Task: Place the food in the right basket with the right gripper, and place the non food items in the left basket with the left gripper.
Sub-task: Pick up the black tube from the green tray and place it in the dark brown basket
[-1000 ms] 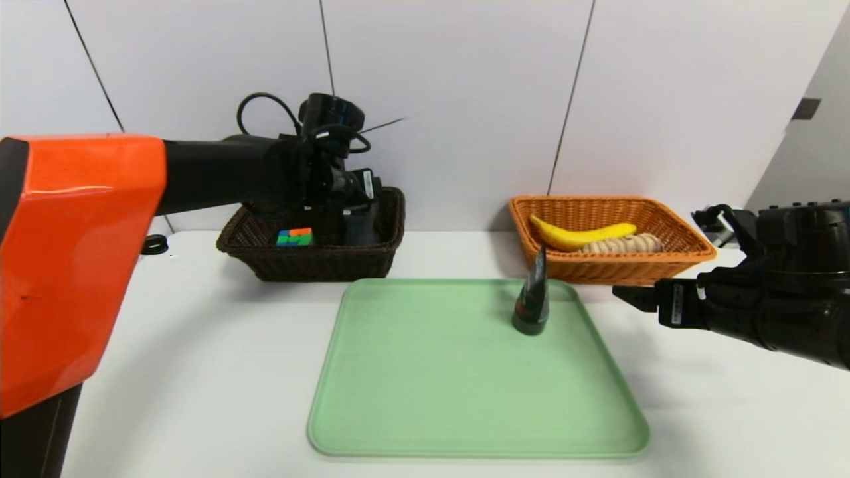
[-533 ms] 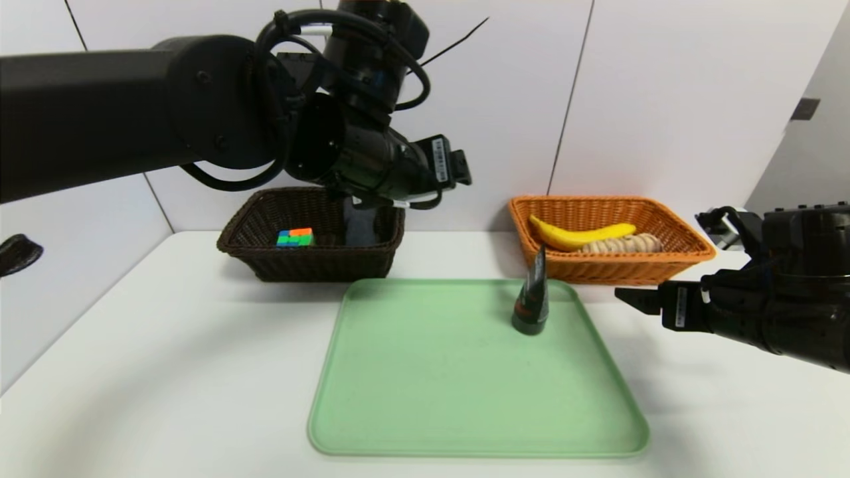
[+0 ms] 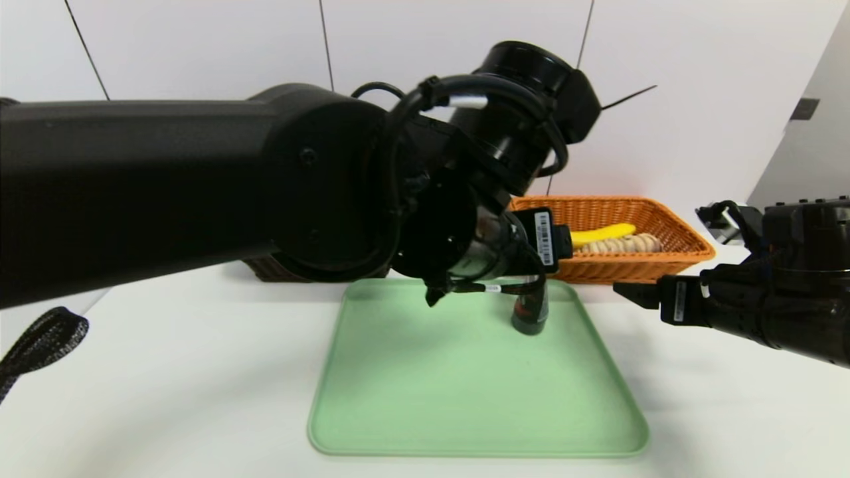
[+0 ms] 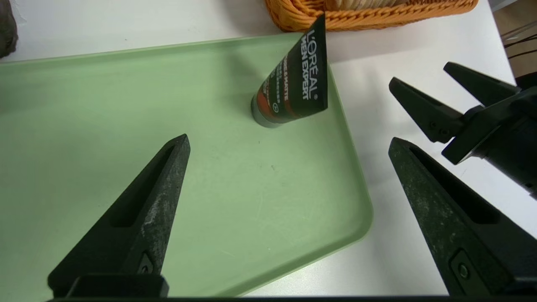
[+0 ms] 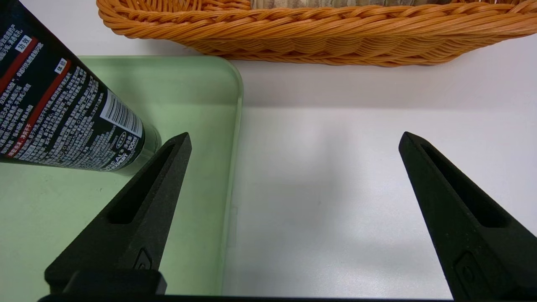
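Note:
A black L'Oréal tube (image 3: pixel 530 315) stands on its cap at the far right of the green tray (image 3: pixel 465 398), leaning slightly. My left gripper (image 4: pixel 288 144) hovers open above the tray, short of the tube (image 4: pixel 293 90), with nothing between its fingers. Open and empty as well, my right gripper (image 3: pixel 637 295) hangs low over the table just right of the tray; its wrist view shows the tube (image 5: pixel 63 113) close beside one finger. A banana (image 3: pixel 601 232) and a pale ridged bread roll (image 3: pixel 621 244) lie in the orange basket (image 3: pixel 684 255).
My left arm hides most of the dark basket (image 3: pixel 279 271) at the back left. The orange basket (image 5: pixel 314 37) stands right behind the tray's far right corner. A black strap (image 3: pixel 40 338) hangs at the lower left. Bare white table surrounds the tray.
My left arm has swung from above the dark basket rightward and up over the tray, ending near the tube. The right arm has stayed in place.

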